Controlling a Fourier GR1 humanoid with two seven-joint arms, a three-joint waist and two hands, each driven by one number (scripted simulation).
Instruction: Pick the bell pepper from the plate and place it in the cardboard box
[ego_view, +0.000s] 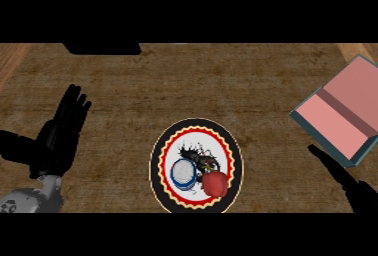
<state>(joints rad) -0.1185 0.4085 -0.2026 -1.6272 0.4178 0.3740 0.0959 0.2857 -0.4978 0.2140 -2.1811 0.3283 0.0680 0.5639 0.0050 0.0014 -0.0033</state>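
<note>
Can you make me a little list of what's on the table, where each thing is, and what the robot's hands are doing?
pepper: red bell pepper lying on the plate, lower right part
plate: round plate with a black rim, middle of the wooden counter
box: cardboard box at the right edge, pink inside, holding nothing visible
left hand: left hand open, resting at the left, fingers up
right hand: right hand low right, open, holding nothing

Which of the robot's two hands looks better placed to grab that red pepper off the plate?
Probably the right robot hand. The bell pepper lies on the plate's right part, nearer that hand, and the box is also at the right. The left robot hand rests open near the left edge.
</note>
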